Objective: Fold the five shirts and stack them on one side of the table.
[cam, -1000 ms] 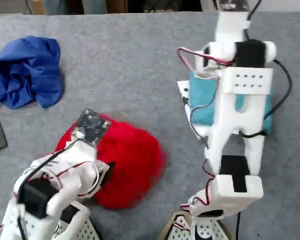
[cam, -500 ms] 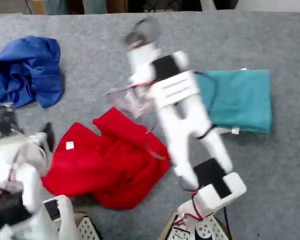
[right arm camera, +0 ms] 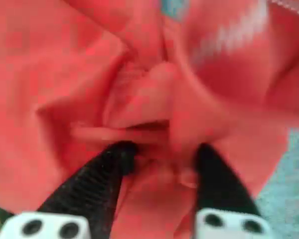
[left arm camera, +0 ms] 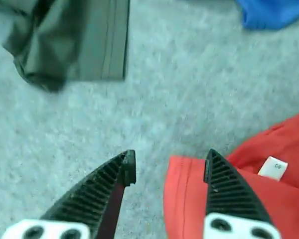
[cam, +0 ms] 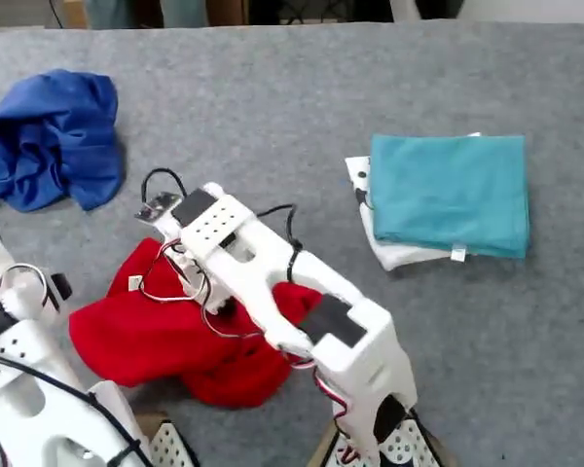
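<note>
**Right jaws in the red shirt, left jaws at its edge**

The red shirt (cam: pixel 127 336) lay crumpled on the near left of the table (cam: pixel 273 97). The right arm (cam: pixel 273 292) stretched over it, its jaws spread with bunched red folds between the tips. The left arm (cam: pixel 19 360) stood at the near left, its jaws also spread, one tip over the shirt's edge and the other over grey table. A blue shirt (cam: pixel 54 136) sat heaped far left, with an olive shirt (left arm camera: pixel 74 40) beyond the left arm's jaws. On the right, a folded teal shirt (cam: pixel 448 195) rested on a folded white shirt (cam: pixel 389 255).
</note>
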{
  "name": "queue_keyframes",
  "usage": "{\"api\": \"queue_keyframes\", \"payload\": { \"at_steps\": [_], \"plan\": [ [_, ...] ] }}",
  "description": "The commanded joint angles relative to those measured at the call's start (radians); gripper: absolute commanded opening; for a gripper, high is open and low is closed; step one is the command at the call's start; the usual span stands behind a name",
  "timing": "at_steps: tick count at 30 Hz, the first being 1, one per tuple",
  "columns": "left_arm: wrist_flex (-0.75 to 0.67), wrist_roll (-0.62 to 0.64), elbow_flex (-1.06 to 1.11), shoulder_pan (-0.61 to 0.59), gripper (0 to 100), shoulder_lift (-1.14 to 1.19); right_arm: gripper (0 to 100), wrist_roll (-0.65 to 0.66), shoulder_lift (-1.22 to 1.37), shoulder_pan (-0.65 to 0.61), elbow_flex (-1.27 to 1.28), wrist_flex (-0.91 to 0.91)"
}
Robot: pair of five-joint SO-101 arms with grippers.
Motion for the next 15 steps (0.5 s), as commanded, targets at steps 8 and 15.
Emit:
{"api": "queue_keyframes", "payload": {
  "at_steps": [8, 15],
  "plan": [
    [-0.011, 0.000, -0.025, 0.008, 19, 0.034, 1.5, 0.002, -0.001, 0.086, -0.325, 0.201],
    [-0.006, -0.002, -0.058, 0.168, 17, 0.112, 1.5, 0.008, -0.133, 0.098, -0.446, 0.212]
  ]
}}
